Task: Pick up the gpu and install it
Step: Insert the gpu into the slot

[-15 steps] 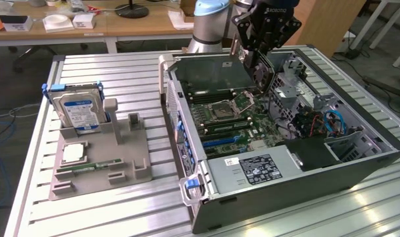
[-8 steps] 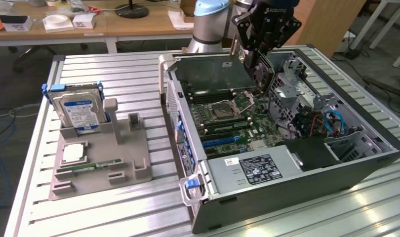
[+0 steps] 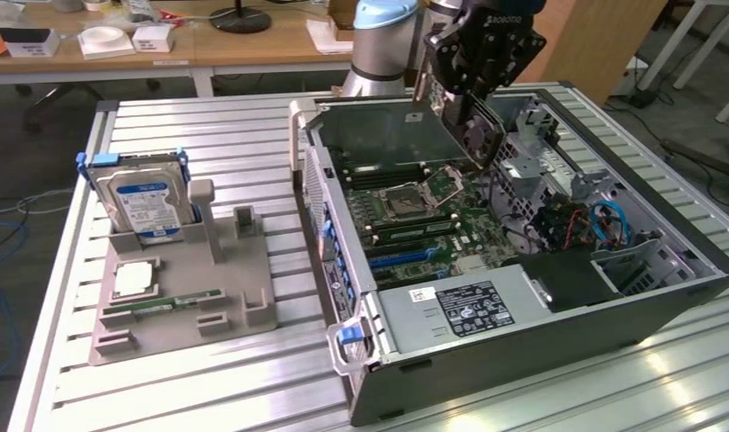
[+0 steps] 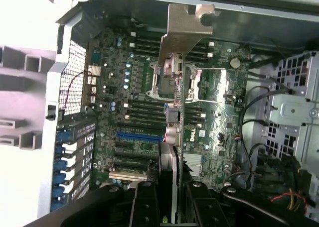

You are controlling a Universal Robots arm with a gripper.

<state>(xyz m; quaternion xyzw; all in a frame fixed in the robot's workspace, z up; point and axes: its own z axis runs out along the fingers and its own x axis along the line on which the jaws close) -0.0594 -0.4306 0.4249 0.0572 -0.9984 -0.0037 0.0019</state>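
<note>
Exterior view shows you the jaws clamped on the gpu (image 3: 471, 135), held on edge over the open case (image 3: 670, 270), above the motherboard (image 3: 443, 225). A hard drive (image 3: 146, 200) stands in a grey holder (image 3: 238, 288) at that view's left. Wrist view: jaws hide the gpu's near end; the motherboard reads "DELL".

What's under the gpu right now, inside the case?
The gripper holds the gpu over the motherboard; the CPU socket and the blue slot show beside it. The strip of board directly beneath the card is covered.
</note>
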